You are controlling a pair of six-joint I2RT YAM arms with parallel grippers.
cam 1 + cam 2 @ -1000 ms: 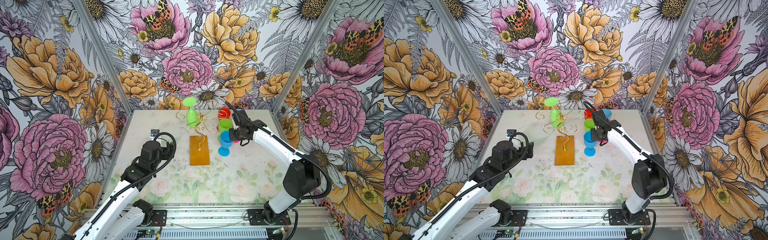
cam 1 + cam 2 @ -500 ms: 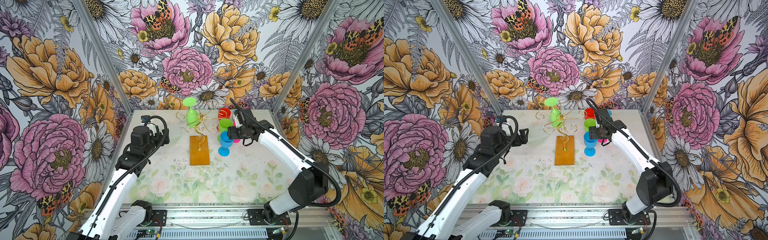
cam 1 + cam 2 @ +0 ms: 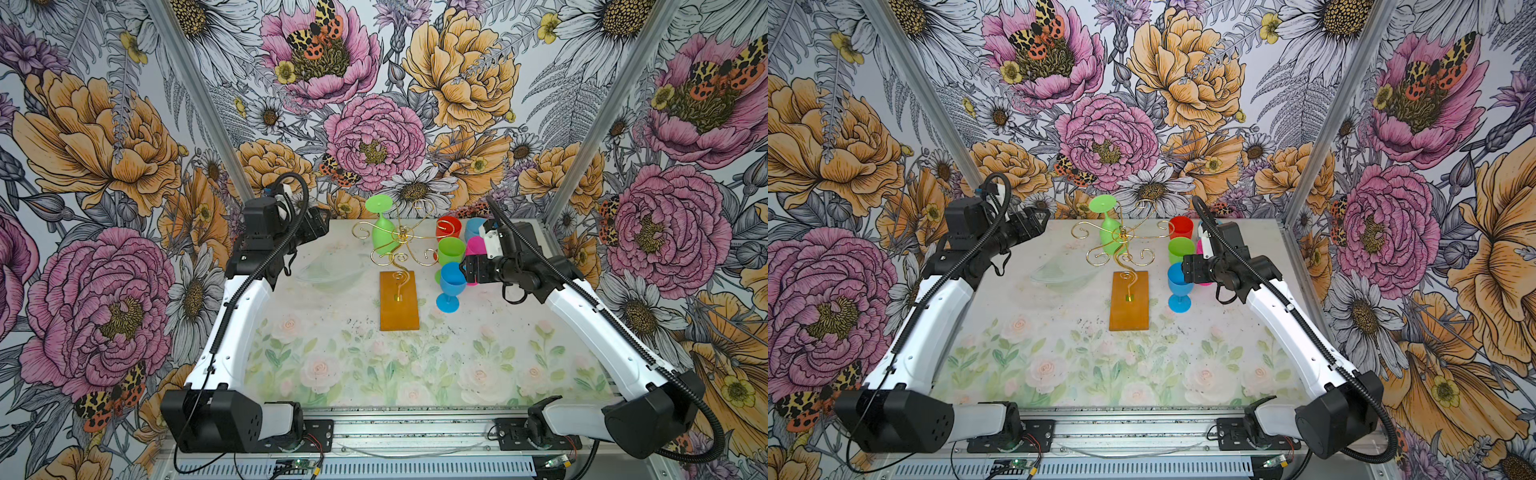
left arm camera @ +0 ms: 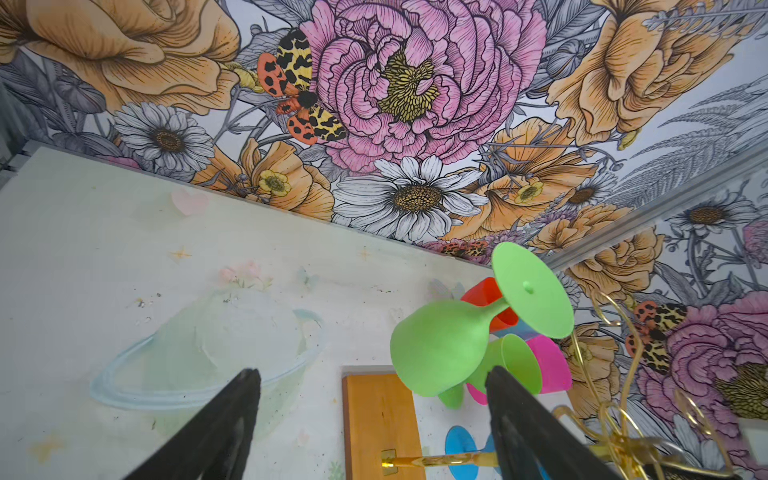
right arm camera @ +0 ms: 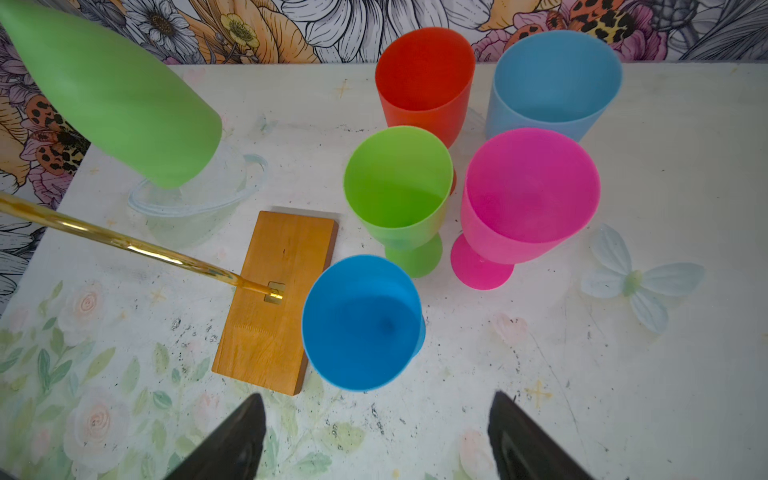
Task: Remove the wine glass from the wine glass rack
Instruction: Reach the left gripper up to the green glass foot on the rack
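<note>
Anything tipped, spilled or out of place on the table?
Nothing stands out. The green wine glass hangs foot-up on the wine glass rack; five glasses beside it stand upright. Only dark specks mark the table by the rack's base.

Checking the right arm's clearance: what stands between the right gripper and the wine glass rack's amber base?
The blue wine glass stands upright between the right gripper and the rack's base, seen in both top views.

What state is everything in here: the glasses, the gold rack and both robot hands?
Wine glass rack: standing upright.
Hanging green glass: upside down on the rack.
Blue wine glass: upright, not held.
Red glass, standing green glass, pink glass, pale blue cup: upright.
Left hand: open, empty.
Right hand: open, empty.
</note>
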